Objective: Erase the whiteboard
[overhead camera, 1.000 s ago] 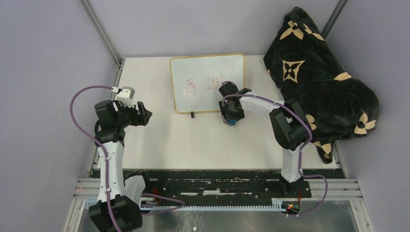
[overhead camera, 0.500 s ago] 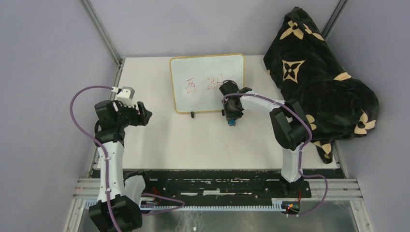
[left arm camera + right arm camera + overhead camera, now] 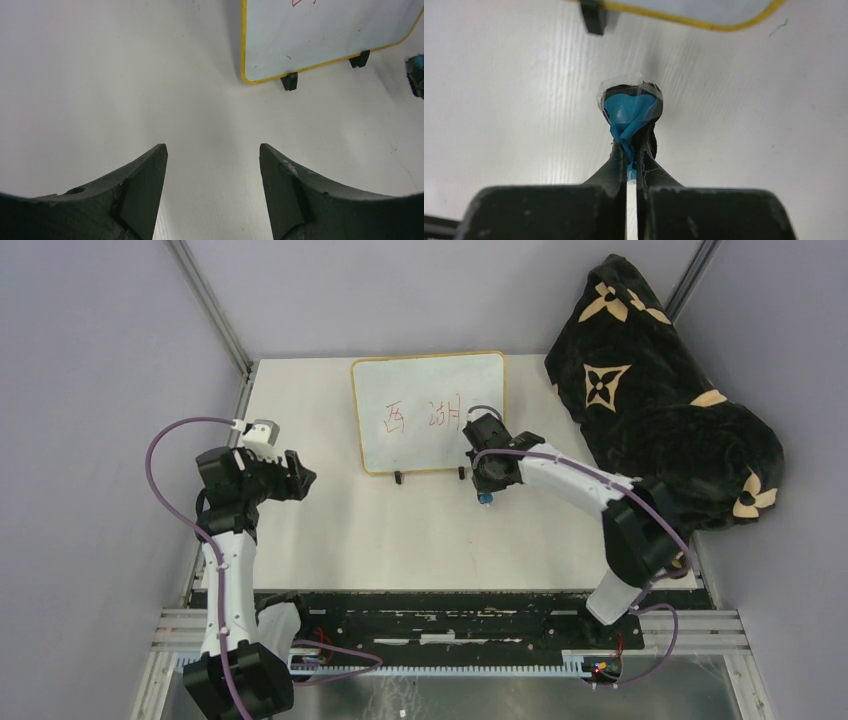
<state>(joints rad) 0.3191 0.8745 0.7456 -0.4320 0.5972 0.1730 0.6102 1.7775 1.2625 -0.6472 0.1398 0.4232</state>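
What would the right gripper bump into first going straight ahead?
Probably the bare white table top, just in front of the whiteboard; the blue pad in the right gripper would touch first, though depth is unclear.

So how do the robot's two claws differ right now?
The left claw is open and empty; the right claw is shut on a small blue wad. The left claw sits off to the whiteboard's left over bare table; the right claw is by the board's near right corner. Both are black with two fingers.
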